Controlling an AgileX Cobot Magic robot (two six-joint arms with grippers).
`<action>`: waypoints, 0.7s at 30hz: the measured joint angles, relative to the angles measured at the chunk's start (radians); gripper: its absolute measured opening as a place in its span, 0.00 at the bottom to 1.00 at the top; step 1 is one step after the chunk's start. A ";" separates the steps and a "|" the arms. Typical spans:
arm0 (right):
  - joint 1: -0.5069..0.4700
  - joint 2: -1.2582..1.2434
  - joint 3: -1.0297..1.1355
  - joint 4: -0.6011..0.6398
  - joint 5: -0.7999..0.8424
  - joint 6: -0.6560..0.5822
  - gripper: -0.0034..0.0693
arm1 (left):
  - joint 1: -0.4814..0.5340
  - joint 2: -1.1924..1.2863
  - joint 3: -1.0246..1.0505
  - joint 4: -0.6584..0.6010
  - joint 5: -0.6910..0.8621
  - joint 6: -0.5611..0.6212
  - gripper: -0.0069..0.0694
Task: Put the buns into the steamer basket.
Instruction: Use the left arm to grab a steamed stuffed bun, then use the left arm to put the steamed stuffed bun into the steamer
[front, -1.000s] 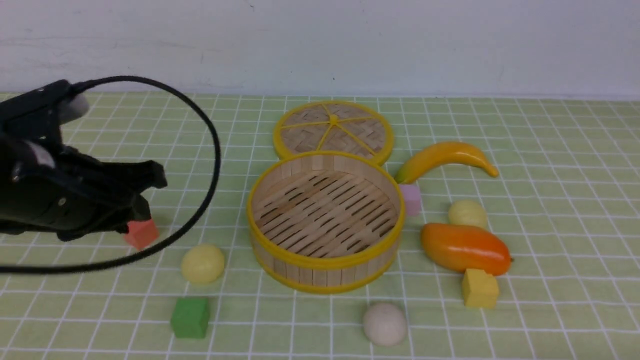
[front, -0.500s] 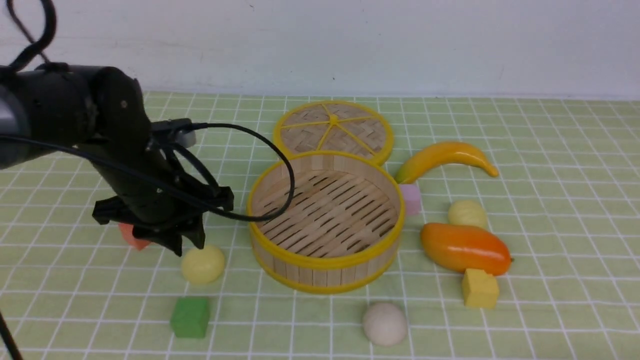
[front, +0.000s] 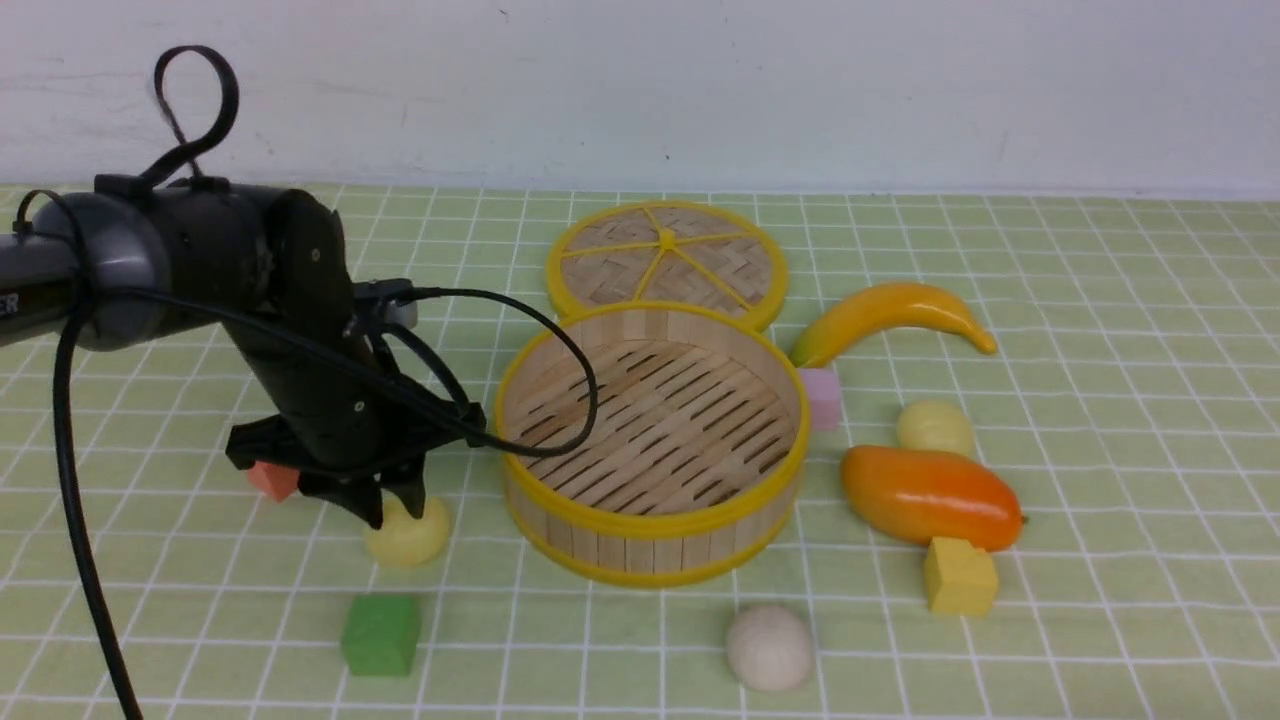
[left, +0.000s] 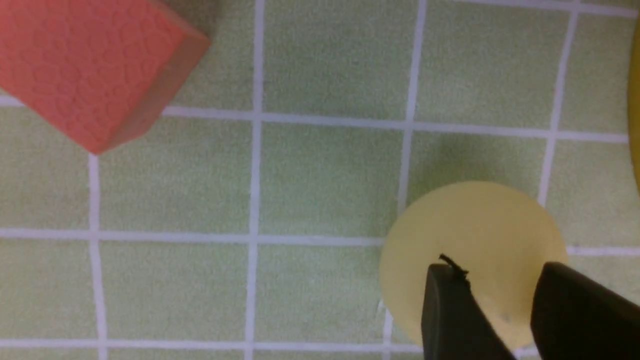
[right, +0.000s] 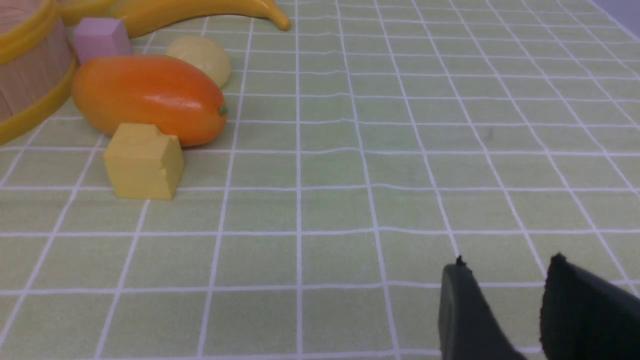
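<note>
The steamer basket (front: 650, 520) stands empty mid-table; its wall also shows in the right wrist view (right: 25, 65). One pale yellow bun (front: 415, 540) lies left of it. My left gripper (front: 395, 512) hangs just above this bun, pointing down, jaws a narrow gap apart and holding nothing. In the left wrist view the gripper (left: 497, 272) overlaps the bun (left: 480, 220). A second pale yellow bun (front: 935, 428) lies right of the basket behind the mango, and shows in the right wrist view (right: 200, 52). The off-white bun (front: 769, 648) lies in front of the basket. My right gripper (right: 507, 262) hovers over bare cloth, jaws slightly apart and empty.
The woven lid (front: 667, 255) lies behind the basket. A banana (front: 890, 310), pink cube (front: 822, 398), orange mango (front: 930, 497) and yellow cube (front: 960, 577) sit to the right. A red cube (front: 272, 480) and green cube (front: 380, 633) sit near the left bun.
My left arm has swung in from the left edge toward the basket and come down, so its gripper now sits over the left pale yellow bun. Objects have not moved.
</note>
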 joint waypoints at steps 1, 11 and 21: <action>0.000 0.000 0.000 0.000 0.000 0.000 0.38 | 0.000 0.003 -0.001 0.000 -0.001 0.000 0.38; 0.000 0.000 0.000 0.000 0.000 0.000 0.38 | 0.000 0.011 -0.002 -0.001 0.015 0.000 0.09; 0.000 0.000 0.000 0.000 0.000 0.000 0.38 | 0.000 -0.035 -0.133 0.002 0.131 0.008 0.07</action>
